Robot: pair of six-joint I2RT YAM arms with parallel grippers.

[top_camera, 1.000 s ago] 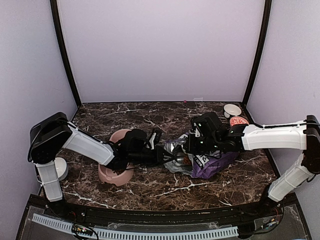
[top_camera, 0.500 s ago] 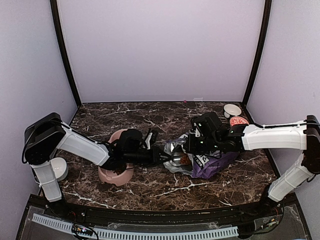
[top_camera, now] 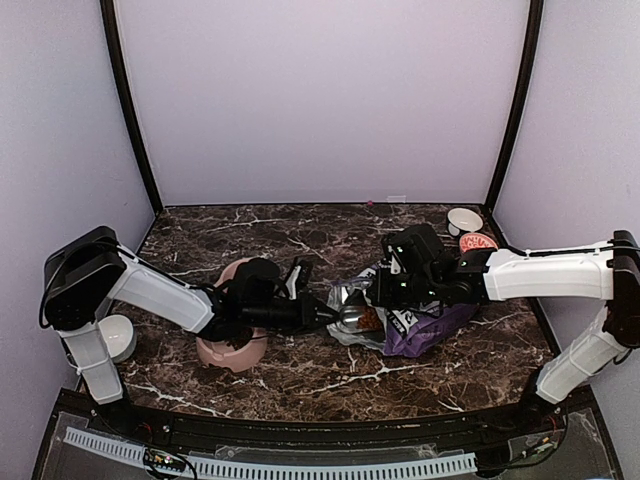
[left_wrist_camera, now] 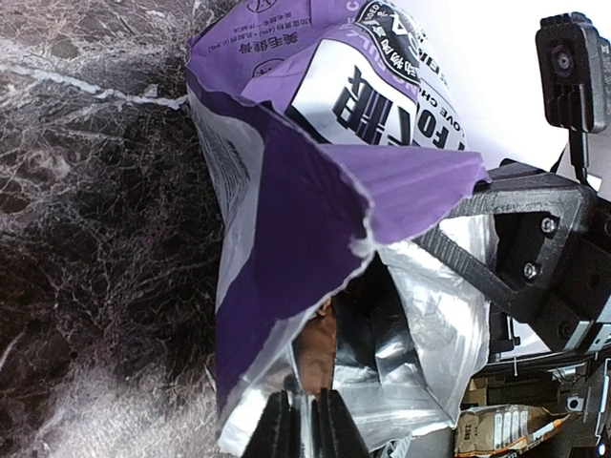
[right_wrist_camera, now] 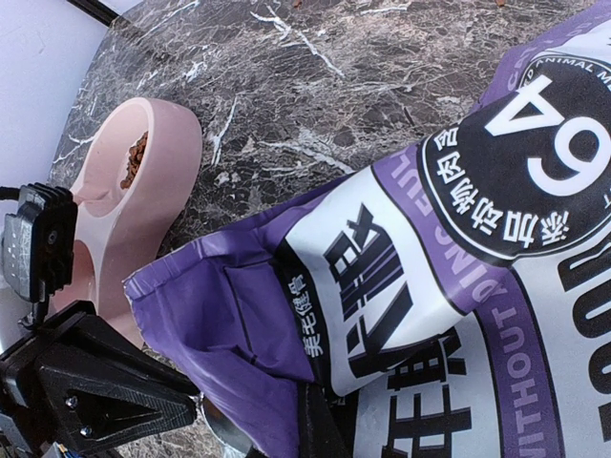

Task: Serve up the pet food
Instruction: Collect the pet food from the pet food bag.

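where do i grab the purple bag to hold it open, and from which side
On the bag, pinch the mouth's upper lip, coming from the right. It lies on its side, mouth facing left toward the pink bowl, so lifting that thin edge holds it open and leaves the left free for the spoon.

bag (top_camera: 425, 328) and pink bowl (top_camera: 228, 350) block centre, open tabletop (top_camera: 250, 228) behind

The purple bag (right_wrist_camera: 410, 239) carries a large white "64", the word "WITHOUT", and Chinese print including "美毛健骨" on its white panel.
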